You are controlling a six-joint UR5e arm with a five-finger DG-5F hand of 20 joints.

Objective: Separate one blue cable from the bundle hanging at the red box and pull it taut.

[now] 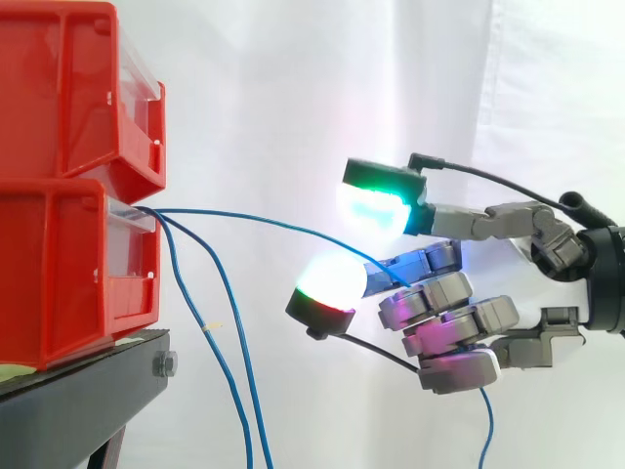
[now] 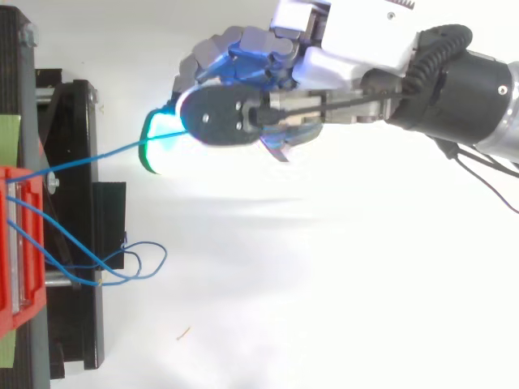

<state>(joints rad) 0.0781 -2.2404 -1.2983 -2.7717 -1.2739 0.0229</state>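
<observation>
Hand (image 1: 451,315) is curled round one blue cable (image 1: 244,217) that I see running near level from the red box's (image 1: 68,274) front edge to it, slightly slack.

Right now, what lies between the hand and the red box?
One blue cable spans that gap in the side view, from the lower red box into the hand's curled fingers; two more cables hang beside the box.
</observation>
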